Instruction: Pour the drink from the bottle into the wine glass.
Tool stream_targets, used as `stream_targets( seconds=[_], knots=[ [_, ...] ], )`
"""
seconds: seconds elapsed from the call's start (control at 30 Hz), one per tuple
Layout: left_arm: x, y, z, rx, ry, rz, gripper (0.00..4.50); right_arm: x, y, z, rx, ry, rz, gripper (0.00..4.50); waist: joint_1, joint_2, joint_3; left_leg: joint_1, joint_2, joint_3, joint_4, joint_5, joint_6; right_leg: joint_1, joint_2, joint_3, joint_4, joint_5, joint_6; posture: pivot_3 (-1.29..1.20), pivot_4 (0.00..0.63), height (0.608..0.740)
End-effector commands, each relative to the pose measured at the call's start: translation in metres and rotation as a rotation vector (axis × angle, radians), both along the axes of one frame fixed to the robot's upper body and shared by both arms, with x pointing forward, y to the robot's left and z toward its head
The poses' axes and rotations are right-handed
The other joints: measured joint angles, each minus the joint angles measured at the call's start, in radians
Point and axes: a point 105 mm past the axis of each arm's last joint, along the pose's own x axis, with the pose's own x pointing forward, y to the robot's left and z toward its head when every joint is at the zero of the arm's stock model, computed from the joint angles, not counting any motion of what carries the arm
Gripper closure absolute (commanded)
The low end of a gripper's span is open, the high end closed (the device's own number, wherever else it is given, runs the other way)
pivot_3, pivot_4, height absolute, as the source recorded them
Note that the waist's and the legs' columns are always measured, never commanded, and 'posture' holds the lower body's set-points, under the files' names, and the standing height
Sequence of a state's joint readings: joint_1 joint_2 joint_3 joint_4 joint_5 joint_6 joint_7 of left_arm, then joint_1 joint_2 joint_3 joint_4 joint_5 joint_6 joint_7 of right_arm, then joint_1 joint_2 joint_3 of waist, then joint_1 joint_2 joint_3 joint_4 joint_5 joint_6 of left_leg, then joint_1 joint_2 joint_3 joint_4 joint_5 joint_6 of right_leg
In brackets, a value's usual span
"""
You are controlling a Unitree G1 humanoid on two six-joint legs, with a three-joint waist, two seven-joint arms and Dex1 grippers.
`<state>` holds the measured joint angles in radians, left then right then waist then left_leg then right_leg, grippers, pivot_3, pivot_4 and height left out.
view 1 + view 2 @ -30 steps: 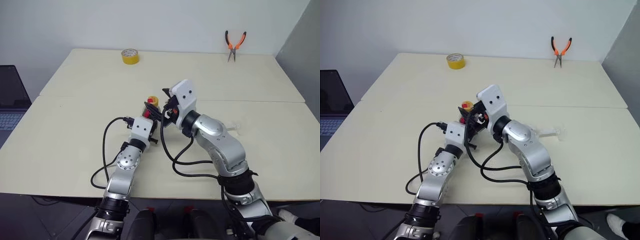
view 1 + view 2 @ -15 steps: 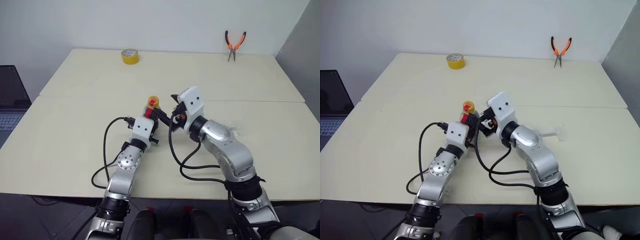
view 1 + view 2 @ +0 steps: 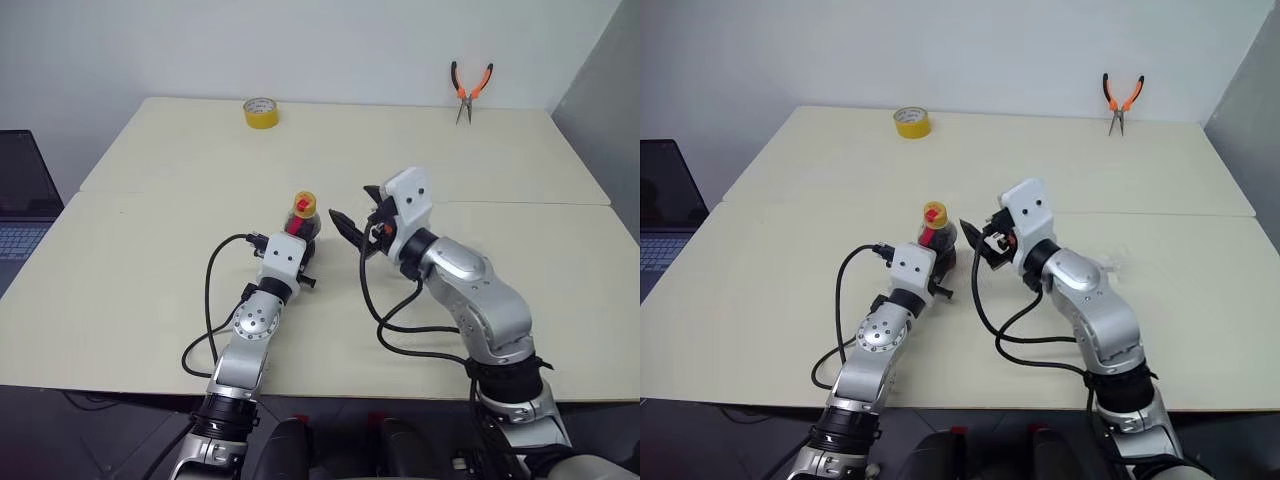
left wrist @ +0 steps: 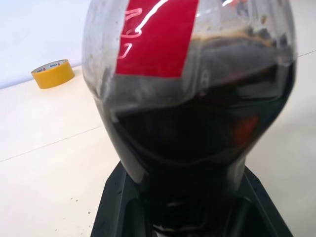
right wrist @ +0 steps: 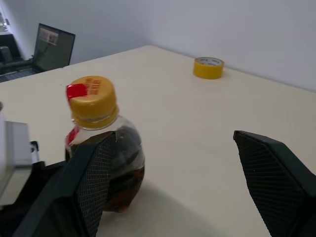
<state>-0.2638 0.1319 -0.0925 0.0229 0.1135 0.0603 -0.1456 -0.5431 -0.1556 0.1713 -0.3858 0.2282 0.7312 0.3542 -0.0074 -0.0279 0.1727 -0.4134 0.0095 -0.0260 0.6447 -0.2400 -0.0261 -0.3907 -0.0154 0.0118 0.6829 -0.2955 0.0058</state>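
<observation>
We see the bottle [image 3: 303,216] standing upright near the middle of the table [image 3: 130,270]. Our left gripper [image 3: 936,247] is closed tight around its round body. The bottle has a yellow cap [image 5: 92,99] with a small red tag on it, and a red label [image 4: 158,37] with white marks too blurry to read. The dark drink [image 4: 197,123] fills its lower part. Our right gripper [image 3: 352,212] hangs just to the right of the bottle, fingers spread wide, holding nothing. The wine glass [image 3: 1102,265] lies on its side farther right. A yellow tape roll [image 3: 260,112] sits at the far left. It has tiny writing we cannot read. Orange pliers [image 3: 468,88] lie at the far right.
</observation>
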Motion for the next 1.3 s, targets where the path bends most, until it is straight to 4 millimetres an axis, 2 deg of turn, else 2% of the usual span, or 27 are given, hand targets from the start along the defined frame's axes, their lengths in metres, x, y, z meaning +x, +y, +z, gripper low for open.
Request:
stream_targets(
  seconds=[0.03, 0.2, 0.47, 0.7, 1.13, 1.3],
  knots=[
    [0.0, -0.004, 0.022, -0.015, -0.081, -0.02, 3.52, -0.018, 0.015, 0.023, 0.059, -0.048, 0.107, 0.46, -0.001, 0.0, 0.0, 0.0, 0.0, 0.0, 0.0, 0.0, 0.0, 0.0, 0.0, 0.0, 0.0, 0.0, 0.0, 0.0, 0.15, 0.74],
    [0.0, -0.004, 0.022, -0.014, -0.08, -0.023, 3.52, -0.018, 0.036, 0.026, 0.067, -0.058, 0.116, 0.46, -0.001, 0.0, 0.0, 0.0, 0.0, 0.0, 0.0, 0.0, 0.0, 0.0, 0.0, 0.0, 0.0, 0.0, 0.0, 0.0, 0.15, 0.74],
    [0.0, -0.005, 0.022, -0.012, -0.082, -0.024, 3.52, -0.009, 0.057, 0.023, 0.07, -0.046, 0.107, 0.46, -0.001, 0.0, 0.0, 0.0, 0.0, 0.0, 0.0, 0.0, 0.0, 0.0, 0.0, 0.0, 0.0, 0.0, 0.0, 0.0, 0.15, 0.74],
    [0.0, -0.005, 0.022, -0.011, -0.082, -0.022, 3.52, -0.001, 0.055, 0.022, 0.078, -0.044, 0.07, 0.46, -0.001, 0.0, 0.0, 0.0, 0.0, 0.0, 0.0, 0.0, 0.0, 0.0, 0.0, 0.0, 0.0, 0.0, 0.0, 0.0, 0.15, 0.74],
    [0.001, -0.005, 0.022, -0.011, -0.081, -0.023, 3.52, 0.001, 0.05, 0.028, 0.147, -0.053, 0.047, 0.46, -0.001, 0.0, 0.0, 0.0, 0.0, 0.0, 0.0, 0.0, 0.0, 0.0, 0.0, 0.0, 0.0, 0.0, 0.0, 0.0, 0.15, 0.74],
    [0.001, -0.005, 0.021, -0.011, -0.081, -0.023, 3.52, 0.006, 0.043, 0.022, 0.118, -0.052, 0.006, 0.46, 0.0, 0.0, 0.0, 0.0, 0.0, 0.0, 0.0, 0.0, 0.0, 0.0, 0.0, 0.0, 0.0, 0.0, 0.0, 0.0, 0.15, 0.74]
  ],
)
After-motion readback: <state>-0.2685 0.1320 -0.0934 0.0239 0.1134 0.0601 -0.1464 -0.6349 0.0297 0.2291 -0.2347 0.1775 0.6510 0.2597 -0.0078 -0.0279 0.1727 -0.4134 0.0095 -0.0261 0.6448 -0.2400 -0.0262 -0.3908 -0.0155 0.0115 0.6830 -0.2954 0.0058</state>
